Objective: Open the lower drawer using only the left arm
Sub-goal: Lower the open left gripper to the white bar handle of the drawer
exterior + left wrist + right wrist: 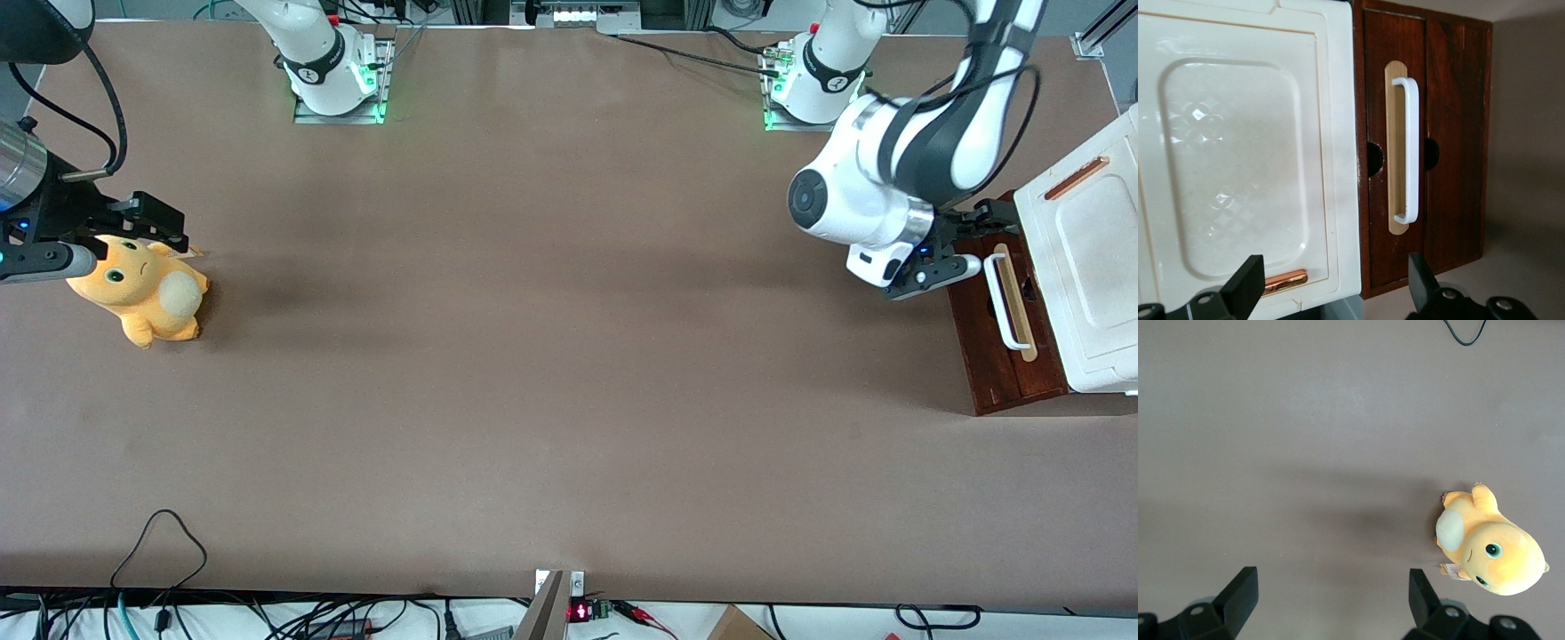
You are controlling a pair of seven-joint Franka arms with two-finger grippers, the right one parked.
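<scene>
The left arm's gripper (944, 247), fingers spread and empty, hovers near the white handle (1410, 150); the lower drawer (1003, 342) looks unopened.

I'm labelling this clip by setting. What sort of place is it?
Probably a robotics lab: a brown-covered work table with bolted-down arm bases and loose cables, and the glossy white left arm, its open black end effector by the dark red-brown lower drawer.
</scene>
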